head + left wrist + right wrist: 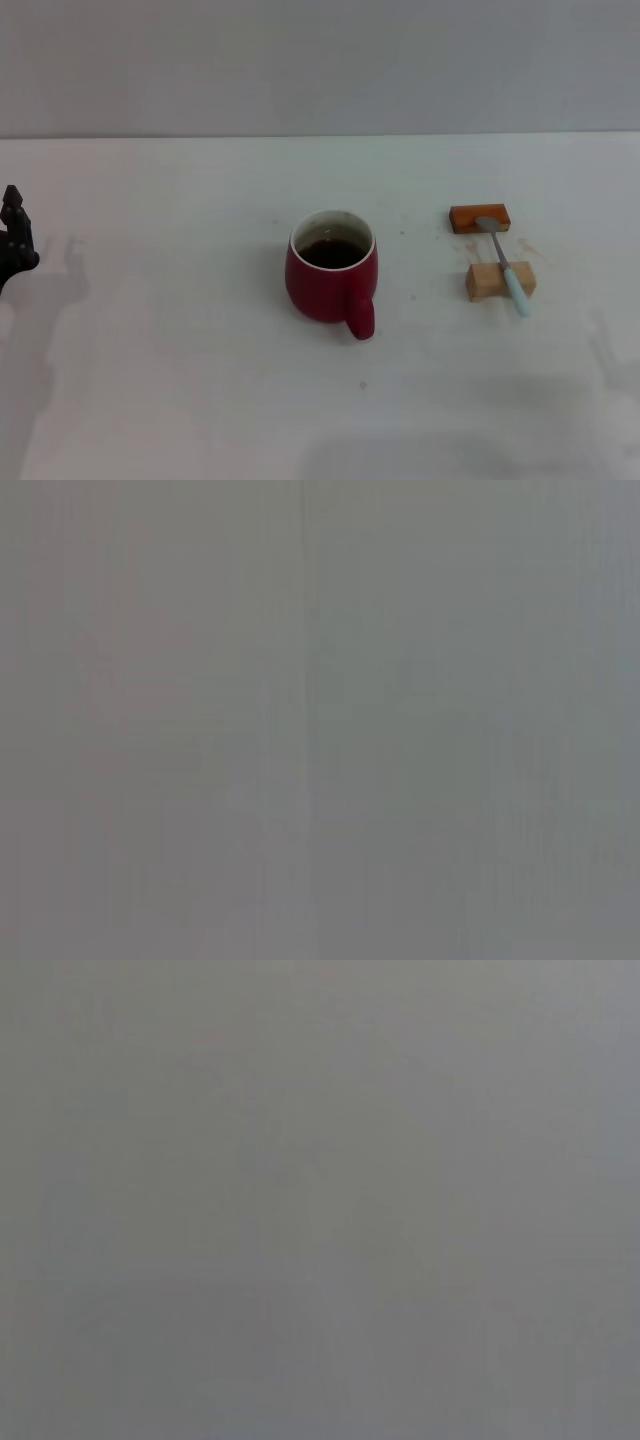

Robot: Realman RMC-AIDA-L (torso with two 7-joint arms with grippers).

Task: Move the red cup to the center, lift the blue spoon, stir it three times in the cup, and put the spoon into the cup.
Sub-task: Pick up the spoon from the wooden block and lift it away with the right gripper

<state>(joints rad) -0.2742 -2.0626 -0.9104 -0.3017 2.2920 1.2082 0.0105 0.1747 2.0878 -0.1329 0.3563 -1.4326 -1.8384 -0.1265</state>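
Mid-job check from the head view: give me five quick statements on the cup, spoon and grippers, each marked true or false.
1. The red cup stands upright near the table's middle. True.
2. The blue spoon is already in the cup. False: it lies across two small blocks, an orange one and a pale wooden one, to the cup's right.
3. The cup's handle points toward the robot. True.
4. The right gripper is gripping the spoon. False: no right gripper is in view, and nothing touches the spoon.
5. The left gripper is at the far left edge, well away from the cup. True.
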